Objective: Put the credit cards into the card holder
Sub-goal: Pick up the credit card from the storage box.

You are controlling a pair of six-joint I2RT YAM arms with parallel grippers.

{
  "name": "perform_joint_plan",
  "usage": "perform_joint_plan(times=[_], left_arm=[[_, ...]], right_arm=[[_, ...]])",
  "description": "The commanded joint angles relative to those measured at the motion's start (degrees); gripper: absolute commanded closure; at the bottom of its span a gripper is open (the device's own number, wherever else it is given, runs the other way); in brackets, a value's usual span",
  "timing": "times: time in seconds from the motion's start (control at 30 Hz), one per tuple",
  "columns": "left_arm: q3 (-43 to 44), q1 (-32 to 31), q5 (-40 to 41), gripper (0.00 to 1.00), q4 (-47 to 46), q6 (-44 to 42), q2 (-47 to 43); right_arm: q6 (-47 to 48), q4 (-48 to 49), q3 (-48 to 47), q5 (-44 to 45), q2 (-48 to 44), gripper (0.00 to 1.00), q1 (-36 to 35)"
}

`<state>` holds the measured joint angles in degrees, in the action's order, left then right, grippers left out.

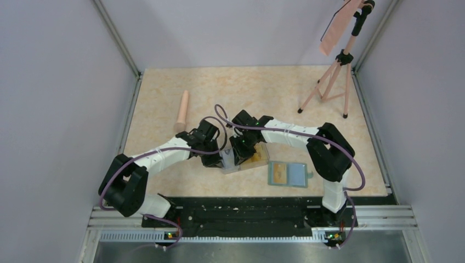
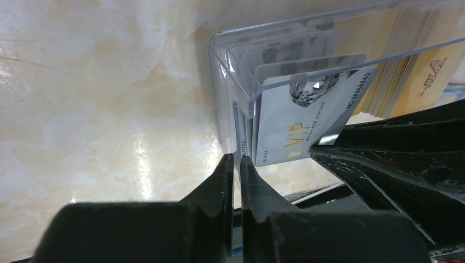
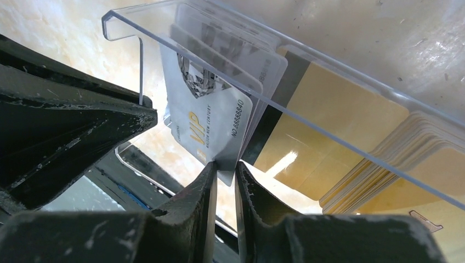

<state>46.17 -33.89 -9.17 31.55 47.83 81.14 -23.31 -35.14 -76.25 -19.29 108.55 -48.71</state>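
The credit cards stand on edge inside a clear plastic box [image 1: 261, 155]: a stack of yellow-orange cards [image 3: 340, 120] fills one part of the box, and a few whitish cards lean at the open end. The frontmost is a whitish VIP card [image 3: 211, 123], tilted, with its lower corner sticking out of the box. That corner sits between the fingers of the right gripper [image 3: 224, 170], which stand a narrow slit apart. Whether they press on the card cannot be told.

The left gripper [image 2: 237, 164] is at the same end of the box, just beside the right one. Its fingers are drawn almost together on the edge of the box's clear wall.

The card holder [image 1: 289, 174] lies open and flat on the table [image 1: 263, 93], just to the right of the box and a little nearer the arm bases. One yellow card [image 1: 279, 173] shows on its left page, and its right page is pale blue.

Left of the box and further back lies a peach-coloured cylinder [image 1: 182, 111]. Well behind the box to the right stands a tripod [image 1: 329, 82] carrying a pinkish board [image 1: 335, 27].
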Motion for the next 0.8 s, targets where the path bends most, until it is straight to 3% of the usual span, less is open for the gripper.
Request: perform_joint_plan(times=[0.0, 0.07, 0.23, 0.77], left_arm=[[0.6, -0.7, 0.5, 1.00, 1.8, -1.7, 1.6], [0.8, -0.7, 0.5, 1.00, 1.8, -1.7, 1.9], [0.8, -0.7, 0.4, 1.00, 1.8, -1.9, 2.0], [1.6, -0.7, 1.5, 1.00, 3.3, -2.4, 1.4]], right_arm=[[1.6, 0.2, 0.0, -1.3, -0.1, 0.82, -0.6], [1.7, -0.1, 0.1, -1.7, -0.3, 0.84, -0.5], [2.0, -1.3, -0.1, -0.3, -1.0, 1.00, -0.5], [1.0, -7.1, -5.2, 1.2, -5.2, 1.00, -0.5]])
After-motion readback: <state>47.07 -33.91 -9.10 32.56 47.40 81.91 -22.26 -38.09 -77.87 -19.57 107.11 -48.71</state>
